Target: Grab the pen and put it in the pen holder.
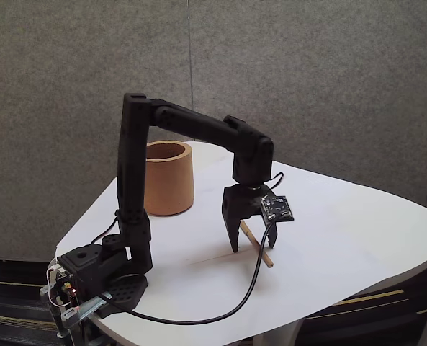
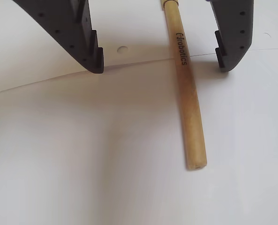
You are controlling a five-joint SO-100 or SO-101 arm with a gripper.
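The black two-finger jaws point(image 2: 160, 63) stand wide apart and hold nothing; their tips are down at the white desk point(image 1: 343, 231), one on each side of the thin light tan wooden pen point(image 2: 188, 101). The pen lies flat near the desk's middle. Its upper end is cut off in the wrist view, and small dark lettering runs along it. The matte terracotta cylindrical pen holder point(image 1: 168, 180) stands upright toward the back edge, partly hidden by the arm.

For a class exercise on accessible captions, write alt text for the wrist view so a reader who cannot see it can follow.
A light wooden pen lies flat on a white table, running from the top edge down toward the lower right. The open gripper straddles its upper part, one dark finger on each side, neither touching it. Small dark lettering runs along the pen.
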